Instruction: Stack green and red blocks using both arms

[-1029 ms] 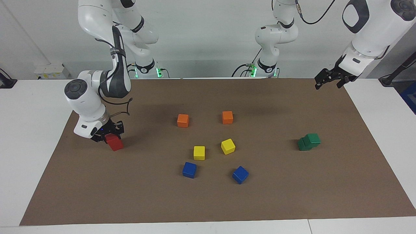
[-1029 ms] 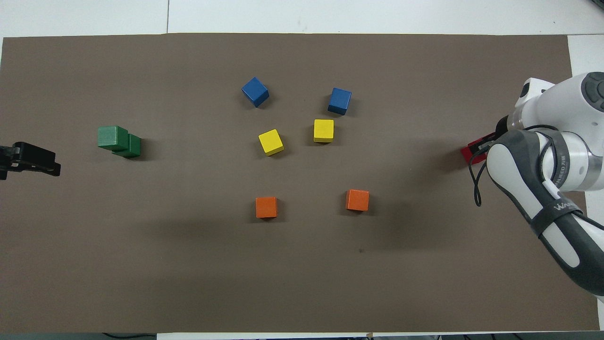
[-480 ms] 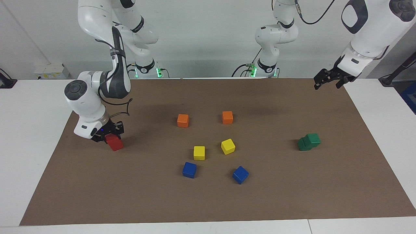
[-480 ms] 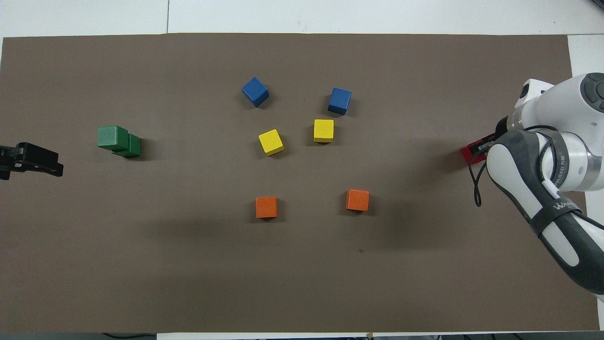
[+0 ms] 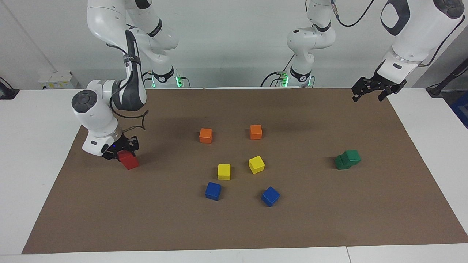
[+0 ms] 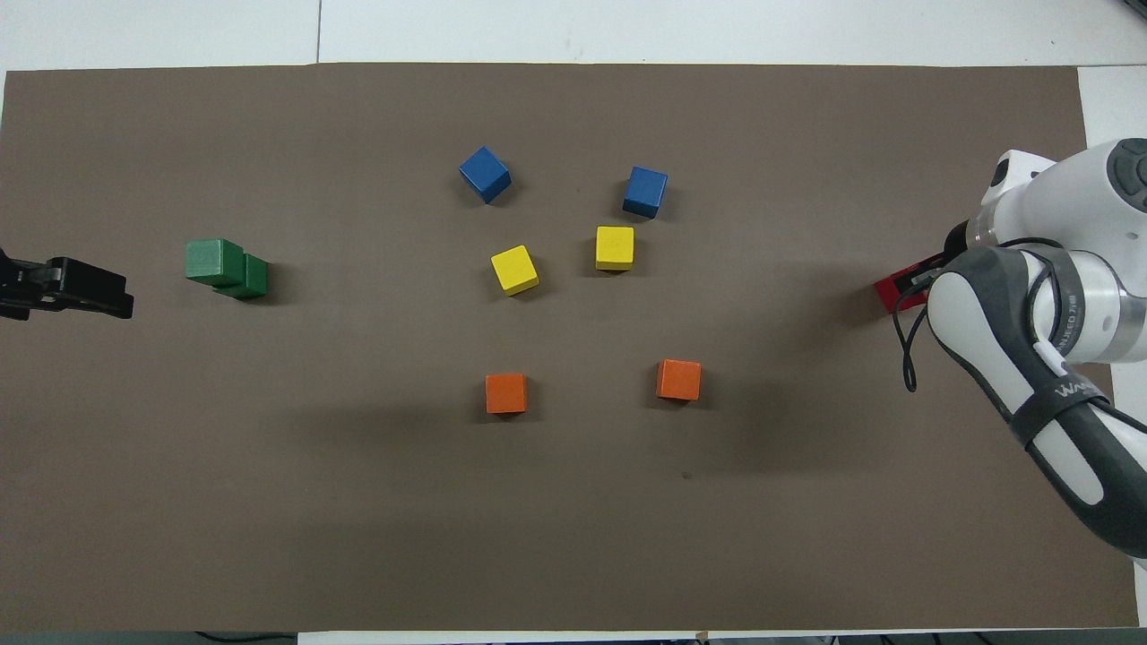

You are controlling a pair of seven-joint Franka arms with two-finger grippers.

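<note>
Two dark green blocks (image 5: 347,159) stand stacked, the upper one offset, toward the left arm's end of the table; they also show in the overhead view (image 6: 224,267). My left gripper (image 5: 367,95) is open and empty in the air over the middle of the mat's short edge at its own end, apart from the green stack; it shows at the edge of the overhead view (image 6: 81,291). My right gripper (image 5: 122,149) is low at a red block (image 5: 128,160) at the right arm's end. In the overhead view the right arm hides all but a red sliver (image 6: 896,292). I cannot tell whether a second red block lies under the first.
Two orange cubes (image 5: 206,135) (image 5: 256,132), two yellow cubes (image 5: 224,171) (image 5: 256,164) and two blue cubes (image 5: 213,190) (image 5: 270,196) lie in the middle of the brown mat (image 5: 234,226). White table shows around the mat.
My left gripper has drifted slightly, rising a little over the middle of the mat's short edge. My right arm has shifted barely sideways. The red block and the green stack have not moved.
</note>
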